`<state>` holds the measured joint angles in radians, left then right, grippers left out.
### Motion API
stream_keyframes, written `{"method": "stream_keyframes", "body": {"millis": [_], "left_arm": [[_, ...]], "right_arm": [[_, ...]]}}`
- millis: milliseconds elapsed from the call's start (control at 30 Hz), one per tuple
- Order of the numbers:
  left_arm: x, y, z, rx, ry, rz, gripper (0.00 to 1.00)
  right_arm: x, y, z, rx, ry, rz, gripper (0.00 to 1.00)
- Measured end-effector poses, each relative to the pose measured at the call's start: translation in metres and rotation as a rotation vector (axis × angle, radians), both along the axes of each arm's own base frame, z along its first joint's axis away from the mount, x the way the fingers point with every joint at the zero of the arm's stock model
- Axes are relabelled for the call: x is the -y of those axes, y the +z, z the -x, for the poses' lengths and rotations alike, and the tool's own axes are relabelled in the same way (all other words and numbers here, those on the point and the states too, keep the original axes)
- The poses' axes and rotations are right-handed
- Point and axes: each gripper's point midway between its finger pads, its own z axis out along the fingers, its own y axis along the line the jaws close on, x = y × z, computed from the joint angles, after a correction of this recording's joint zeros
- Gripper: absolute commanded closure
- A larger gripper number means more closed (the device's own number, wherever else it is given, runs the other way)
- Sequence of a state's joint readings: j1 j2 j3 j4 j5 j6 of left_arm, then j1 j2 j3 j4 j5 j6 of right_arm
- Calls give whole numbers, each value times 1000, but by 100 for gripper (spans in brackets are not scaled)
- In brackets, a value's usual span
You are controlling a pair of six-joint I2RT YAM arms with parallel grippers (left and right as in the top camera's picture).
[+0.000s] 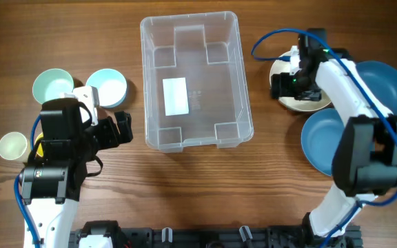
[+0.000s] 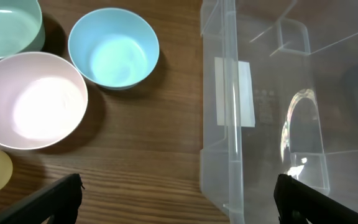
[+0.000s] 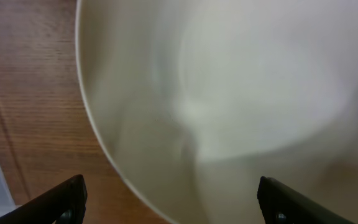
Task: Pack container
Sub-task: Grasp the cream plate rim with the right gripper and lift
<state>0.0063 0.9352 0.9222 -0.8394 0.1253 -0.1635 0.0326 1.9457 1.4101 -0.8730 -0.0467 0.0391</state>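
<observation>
The clear rectangular container (image 1: 191,79) with a white label on its base stands at the table's middle, with nothing in it. It also shows in the left wrist view (image 2: 278,106). My left gripper (image 1: 119,128) is open high above the container's left side, its fingers (image 2: 178,200) straddling the left wall. My right gripper (image 1: 287,84) is open over a cream bowl (image 1: 296,89) to the right of the container. In the right wrist view that bowl (image 3: 241,93) fills the frame, and the fingers (image 3: 169,202) straddle its left rim, one finger outside, one inside.
Left of the container stand a light blue bowl (image 1: 107,87), a mint bowl (image 1: 50,85), a pale pink bowl (image 2: 30,99) and a small cream cup (image 1: 12,146). At the right lie two large blue bowls (image 1: 383,86) (image 1: 322,138).
</observation>
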Motion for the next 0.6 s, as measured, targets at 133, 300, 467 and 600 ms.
{"method": "stream_keyframes", "body": {"millis": [133,300,467,600], "left_arm": [[0,3,-3,17,1,-1,0],[0,3,-3,18,1,-1,0],[0,3,-4,21,1,-1,0],[0,4,-4,24,1,-1,0]], "right_arm": [[-1,-27,-5,-28,18,21,40],[0,-31,-9,-18,18,31,59],[0,-30,-13,-1,21,32,81],[3,-27,-19,22,25,55,96]]}}
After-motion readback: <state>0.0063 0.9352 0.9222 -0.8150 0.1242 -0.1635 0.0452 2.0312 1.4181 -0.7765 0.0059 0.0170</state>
